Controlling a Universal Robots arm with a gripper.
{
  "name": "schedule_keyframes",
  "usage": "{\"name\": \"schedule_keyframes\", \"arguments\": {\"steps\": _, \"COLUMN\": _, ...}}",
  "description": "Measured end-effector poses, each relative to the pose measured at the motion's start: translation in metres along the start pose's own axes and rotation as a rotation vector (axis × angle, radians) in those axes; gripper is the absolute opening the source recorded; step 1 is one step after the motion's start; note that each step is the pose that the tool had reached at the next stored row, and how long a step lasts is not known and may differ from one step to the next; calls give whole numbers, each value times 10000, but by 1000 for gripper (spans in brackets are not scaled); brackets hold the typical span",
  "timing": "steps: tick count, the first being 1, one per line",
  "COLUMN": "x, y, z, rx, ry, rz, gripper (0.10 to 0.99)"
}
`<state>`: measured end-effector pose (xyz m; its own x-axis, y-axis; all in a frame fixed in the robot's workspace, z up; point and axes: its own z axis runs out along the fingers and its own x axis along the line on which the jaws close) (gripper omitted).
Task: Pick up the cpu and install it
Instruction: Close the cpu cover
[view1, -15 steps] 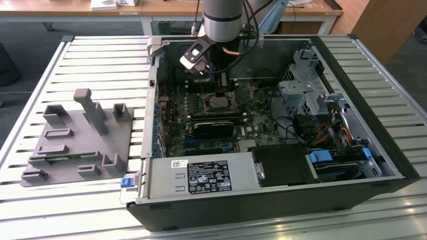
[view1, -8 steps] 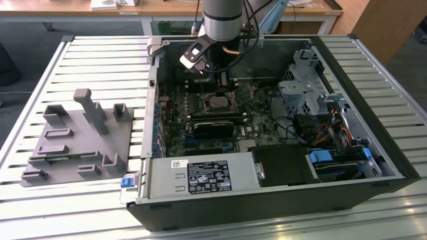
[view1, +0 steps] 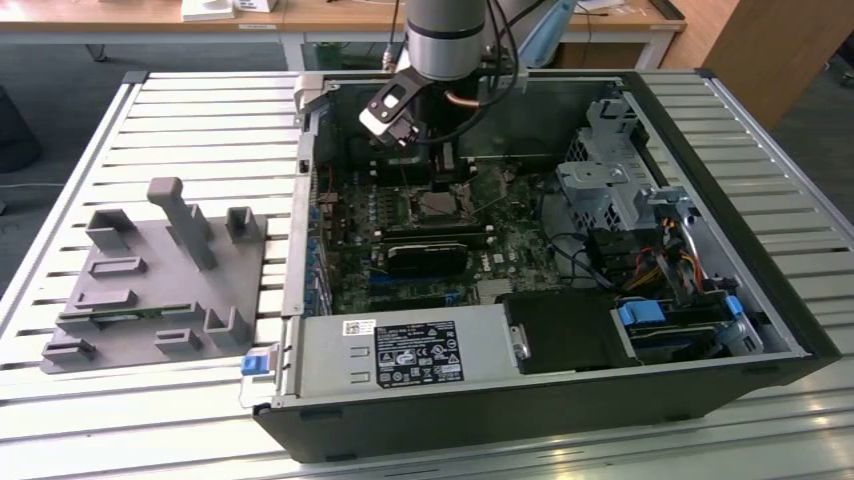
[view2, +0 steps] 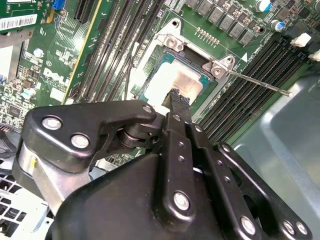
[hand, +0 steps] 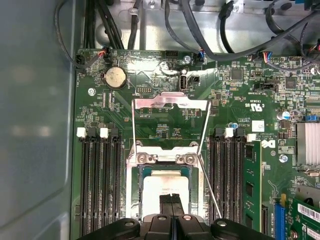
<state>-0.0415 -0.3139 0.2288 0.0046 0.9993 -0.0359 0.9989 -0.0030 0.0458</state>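
My arm (view1: 447, 40) reaches down from the far side into the open case (view1: 747, 330), which lies on its side on the slatted worktop (view1: 200, 130). My jaws are fully closed, finger against finger, and grip nothing. In the first wrist view the two fingertips (hand: 167, 200) sit pressed together directly over the cpu (hand: 165, 184). In the second wrist view the closed tip (view2: 178, 97) meets the near edge of the cpu (view2: 165, 82); I cannot tell whether it is in contact or just above. The cpu lies flat, silvery top up, seated inside the socket (hand: 131, 195) on the motherboard (hand: 165, 120), square to the frame. The load plate (hand: 170, 103) is swung open and stands off the far side of the socket. The thin lever (hand: 210, 190) is released and angles away beside the socket, also seen in the second wrist view (view2: 260, 84). Memory slots (hand: 100, 185) flank the socket on both sides. A coin cell (hand: 114, 77) sits on the board beyond the load plate. In the exterior view the socket (view1: 434, 207) lies just below my wrist, near the middle of the board. The power supply (view1: 400, 355) fills the near edge of the case. A grey tray (view1: 134, 300) with upright blocks rests on the worktop at the exterior view's left, close beside the case.
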Motion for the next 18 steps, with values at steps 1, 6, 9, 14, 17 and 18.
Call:
{"name": "schedule_keyframes", "arguments": {"steps": 1, "x": 0, "y": 0, "z": -2, "rx": -1, "ry": 1, "rz": 2, "gripper": 106}}
{"name": "schedule_keyframes", "arguments": {"steps": 6, "x": -1, "y": 1, "z": -16, "rx": 1, "ry": -2, "rz": 8, "gripper": 106}}
{"name": "schedule_keyframes", "arguments": {"steps": 9, "x": -1, "y": 1, "z": -23, "rx": 1, "ry": -3, "rz": 13, "gripper": 106}}
{"name": "schedule_keyframes", "arguments": {"steps": 14, "x": -1, "y": 2, "z": -34, "rx": 1, "ry": -4, "rz": 22, "gripper": 106}}
{"name": "schedule_keyframes", "arguments": {"steps": 17, "x": -2, "y": 2, "z": -40, "rx": 1, "ry": -5, "rz": 26, "gripper": 106}}
{"name": "schedule_keyframes", "arguments": {"steps": 18, "x": -2, "y": 2, "z": -42, "rx": 1, "ry": -5, "rz": 28, "gripper": 106}}
